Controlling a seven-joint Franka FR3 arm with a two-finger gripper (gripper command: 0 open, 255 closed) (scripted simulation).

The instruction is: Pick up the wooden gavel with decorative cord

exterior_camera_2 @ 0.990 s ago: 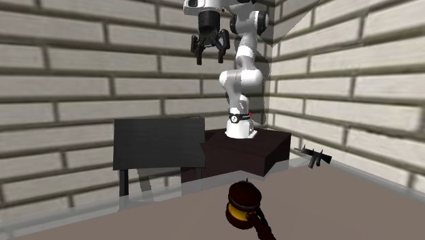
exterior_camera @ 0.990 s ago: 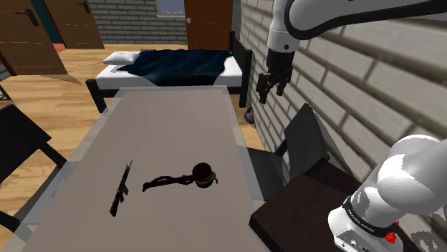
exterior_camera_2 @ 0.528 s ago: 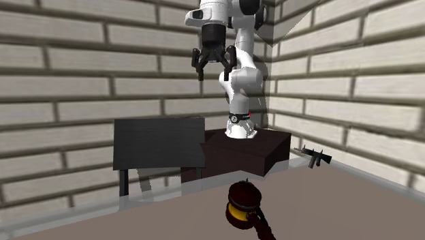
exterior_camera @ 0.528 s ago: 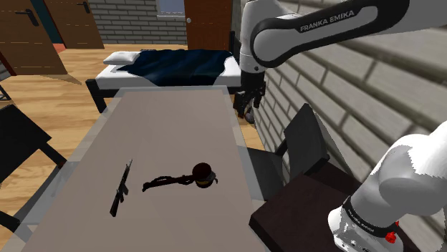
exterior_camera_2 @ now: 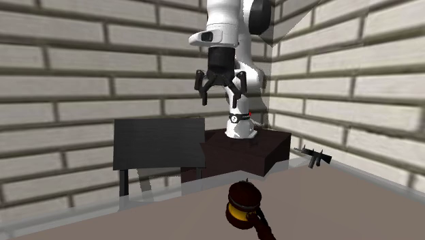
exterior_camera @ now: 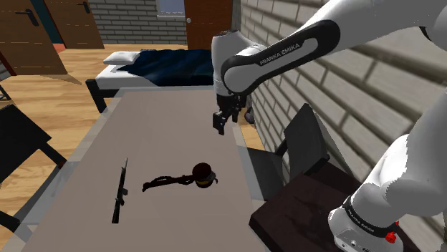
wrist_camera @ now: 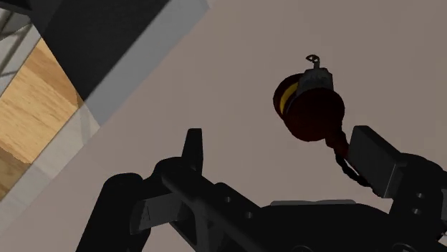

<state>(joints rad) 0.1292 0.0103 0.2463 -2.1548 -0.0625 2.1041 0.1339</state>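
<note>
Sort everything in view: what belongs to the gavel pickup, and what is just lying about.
For the job: gavel with its cord; gripper, open, over the table.
Lying about: rifle on the table beside the gavel; bed beyond the table; chair by the brick wall.

Grey table (exterior_camera: 172, 129) bearing gavel (exterior_camera: 203, 175), rifle (exterior_camera: 120, 189)

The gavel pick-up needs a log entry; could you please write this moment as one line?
gripper: open, empty, over table | gavel: lying on table, untouched | grasp: not yet
</note>
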